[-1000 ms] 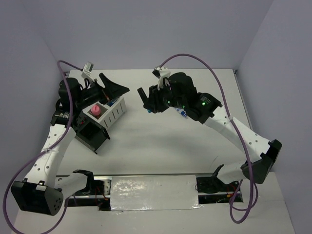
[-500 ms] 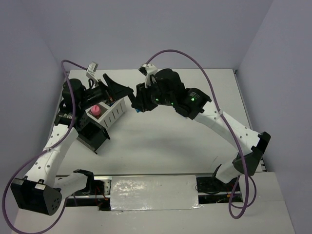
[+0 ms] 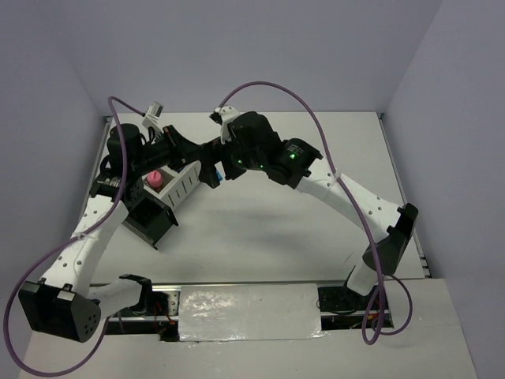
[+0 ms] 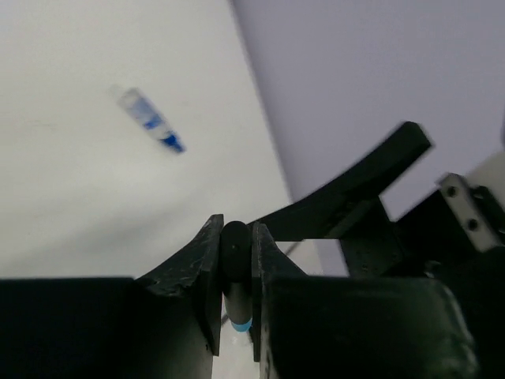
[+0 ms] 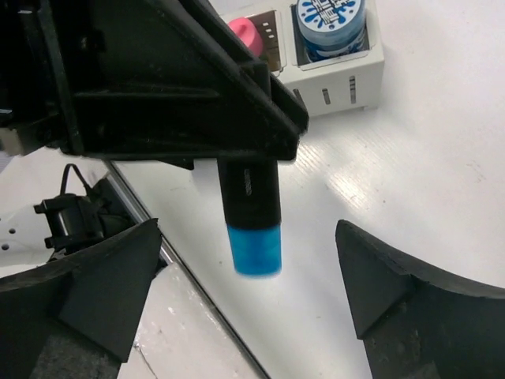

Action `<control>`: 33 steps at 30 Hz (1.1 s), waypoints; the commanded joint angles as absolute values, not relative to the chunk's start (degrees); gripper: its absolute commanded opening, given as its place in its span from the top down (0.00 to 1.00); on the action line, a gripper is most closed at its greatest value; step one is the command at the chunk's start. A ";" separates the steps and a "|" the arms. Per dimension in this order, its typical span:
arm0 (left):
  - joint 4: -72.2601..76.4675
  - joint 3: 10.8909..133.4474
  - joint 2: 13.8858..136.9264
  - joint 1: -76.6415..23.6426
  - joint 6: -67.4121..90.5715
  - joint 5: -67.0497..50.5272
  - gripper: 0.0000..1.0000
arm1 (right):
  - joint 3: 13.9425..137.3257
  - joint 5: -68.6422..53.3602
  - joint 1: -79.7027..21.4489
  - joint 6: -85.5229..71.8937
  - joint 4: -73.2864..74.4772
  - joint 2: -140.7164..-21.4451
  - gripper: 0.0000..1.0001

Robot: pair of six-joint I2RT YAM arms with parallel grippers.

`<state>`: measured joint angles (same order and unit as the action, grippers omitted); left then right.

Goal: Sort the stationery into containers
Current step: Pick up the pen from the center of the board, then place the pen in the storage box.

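My left gripper [image 4: 235, 230] is shut on the black body of the blue marker [image 4: 236, 264], and the marker's blue end sticks out below the fingers. In the right wrist view the marker [image 5: 251, 215] hangs from the left gripper's fingers [image 5: 229, 110], with my right gripper [image 5: 248, 237] open around it, both fingers well apart from it. Both grippers meet above the table just right of the white-grey container [image 3: 183, 186]. That container holds a pink tube [image 3: 155, 180] and a blue patterned jar. The black container [image 3: 150, 223] stands beside it.
A small white and blue item [image 4: 150, 120] lies loose on the table, seen in the left wrist view. The back wall stands close behind the grippers. The table's white top lies below the marker.
The right arm carried the marker leftward to the left gripper. The left gripper shut on it and the right gripper opened.
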<state>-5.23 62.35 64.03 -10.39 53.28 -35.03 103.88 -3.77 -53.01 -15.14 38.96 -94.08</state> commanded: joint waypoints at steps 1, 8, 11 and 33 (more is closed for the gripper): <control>-15.25 68.79 64.60 -10.46 44.34 -24.76 1.00 | 101.27 -4.04 -50.56 -17.74 35.77 -91.76 0.00; -36.03 73.49 64.87 -6.17 32.61 13.76 1.00 | 87.29 -8.79 -39.82 -19.08 30.67 -80.53 0.00; -36.13 71.82 62.58 -1.60 32.26 25.82 1.00 | 83.86 -8.53 -37.79 -17.84 31.64 -77.88 0.00; -21.72 57.22 62.58 1.93 31.38 43.95 0.97 | 74.18 -12.22 -36.21 -14.24 30.58 -72.51 0.00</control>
